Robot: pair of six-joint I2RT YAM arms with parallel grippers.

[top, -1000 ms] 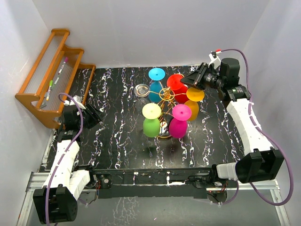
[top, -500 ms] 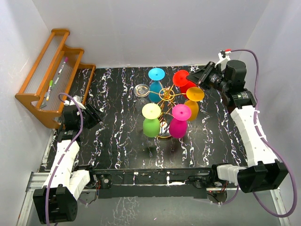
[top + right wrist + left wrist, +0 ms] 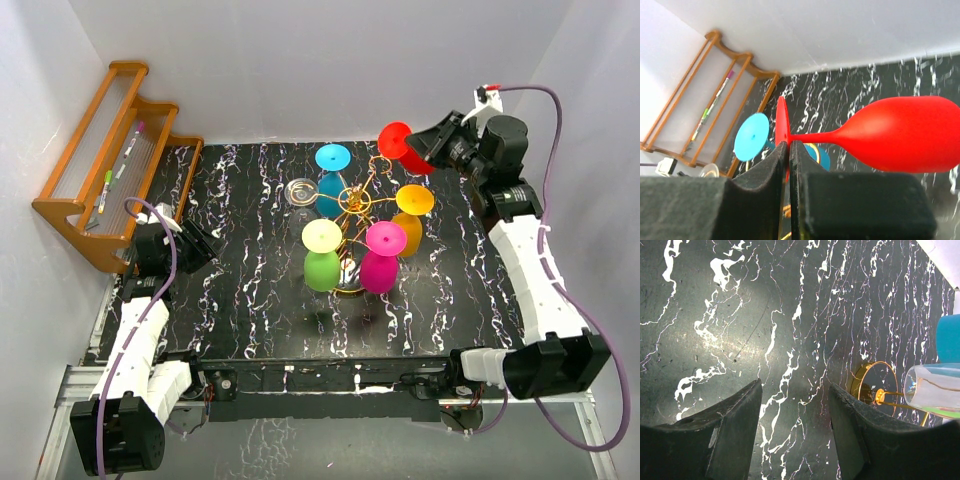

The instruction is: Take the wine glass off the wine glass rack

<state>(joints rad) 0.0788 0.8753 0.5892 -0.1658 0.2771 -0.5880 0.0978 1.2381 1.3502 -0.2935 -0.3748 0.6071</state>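
The gold wire wine glass rack (image 3: 352, 202) stands mid-table; its round base also shows in the left wrist view (image 3: 875, 385). My right gripper (image 3: 428, 150) is shut on the foot of a red wine glass (image 3: 398, 141), held in the air right of and behind the rack, clear of its arms. In the right wrist view the gripper (image 3: 789, 145) pinches the red foot disc, and the red glass (image 3: 900, 132) lies on its side, bowl to the right. My left gripper (image 3: 197, 248) is open and empty at the table's left, over bare table (image 3: 795, 405).
Blue (image 3: 332, 160), orange (image 3: 413, 200), pink (image 3: 384, 240), green (image 3: 322, 245) and clear (image 3: 301, 192) glasses hang on the rack. An orange wooden slatted shelf (image 3: 110, 150) with pens stands at the far left. White walls enclose the black marbled table (image 3: 250, 280).
My right gripper has pulled the red glass off the rack's back-right arm and carried it up and away to the right. The left arm has not moved.
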